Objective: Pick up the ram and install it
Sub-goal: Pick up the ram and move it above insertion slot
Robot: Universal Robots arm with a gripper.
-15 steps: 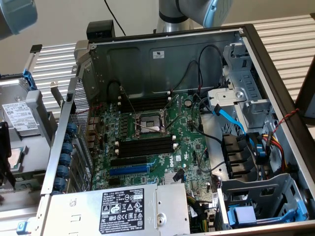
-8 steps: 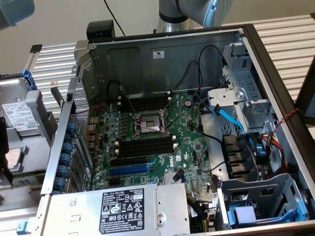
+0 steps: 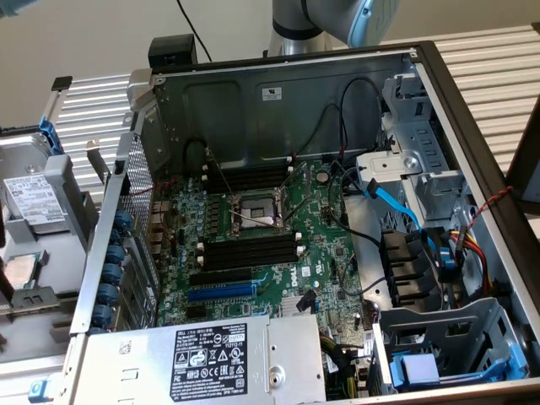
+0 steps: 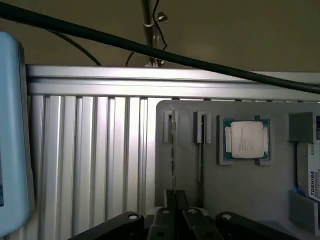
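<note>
Green ram (image 4: 173, 150), edge-on in the tray (image 4: 240, 200), is judged light, brittle, best pinched across its faces; hand (image 4: 176, 197) is closed, empty.

The ram (image 4: 173, 155) stands on its long edge in a narrow slot of a grey tray (image 4: 240, 195), so it shows edge-on as a thin, straight, greenish-gold strip. Chips and label cannot be made out from this angle. Its slot is the one nearest the tray's edge that borders the bare ribbed worktop (image 4: 90, 160). One end sits in a small grey bracket close to the tray's corner.
</note>
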